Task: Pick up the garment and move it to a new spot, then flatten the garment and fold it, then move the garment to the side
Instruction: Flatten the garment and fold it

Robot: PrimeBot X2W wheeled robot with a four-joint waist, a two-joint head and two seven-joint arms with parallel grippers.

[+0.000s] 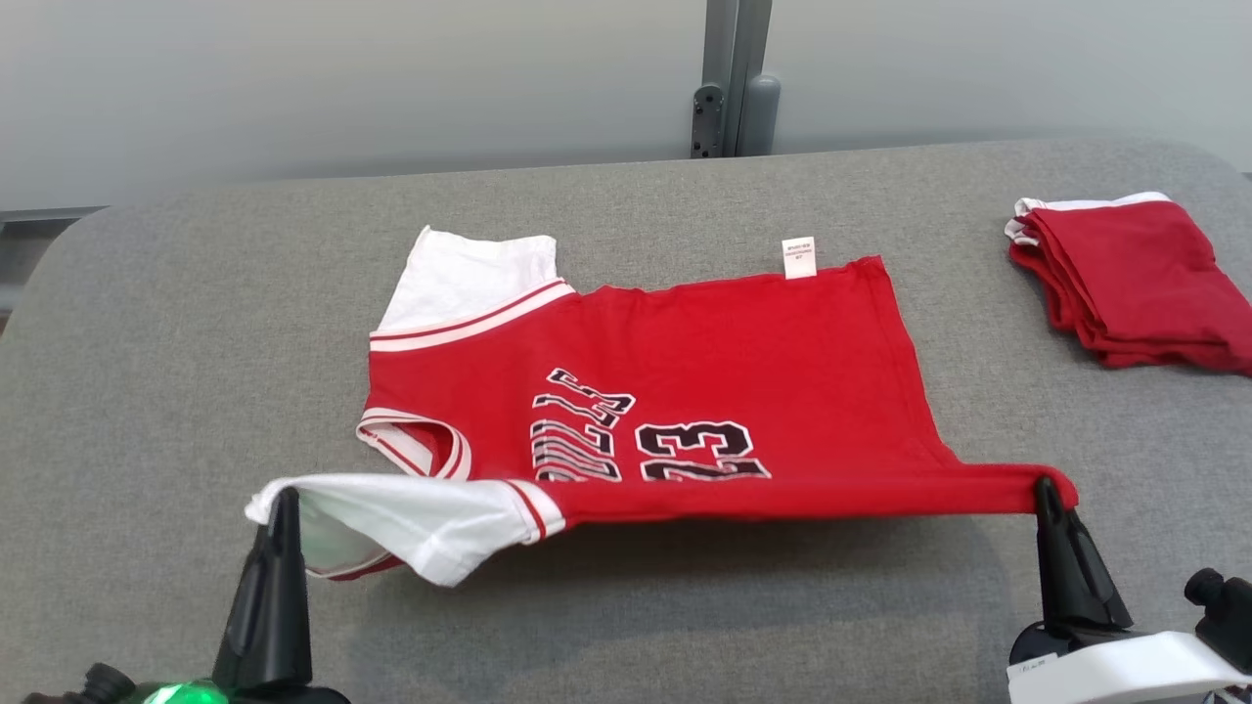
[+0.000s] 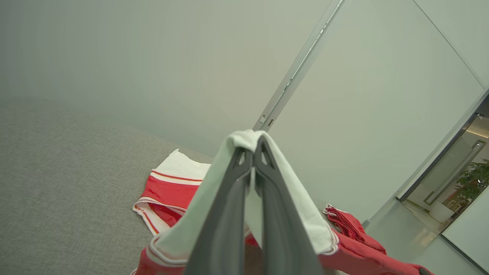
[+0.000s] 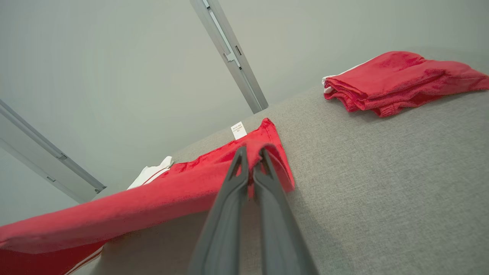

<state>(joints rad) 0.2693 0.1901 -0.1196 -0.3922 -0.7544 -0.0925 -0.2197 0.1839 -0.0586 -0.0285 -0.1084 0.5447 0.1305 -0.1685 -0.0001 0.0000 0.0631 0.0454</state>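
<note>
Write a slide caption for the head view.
The left gripper and right gripper hold up the red jersey by its near edge.

- The red jersey point(image 1: 685, 342) carries the number point(image 1: 699, 452) "23" on its front, in black figures with a white outline.
- Beside the number runs arched black lettering point(image 1: 579, 430) with the same white outline; it is foreshortened and cannot be read for certain.
- A white tag point(image 1: 799, 258) at the jersey's far edge bears small grey print, too fine to read.

Place: office-like test room
Walls: pale panels point(image 1: 391, 78) joined by a metal post point(image 1: 734, 68)
Beyond: glass door point(image 2: 445, 172), potted plant point(image 2: 475, 177)
</note>
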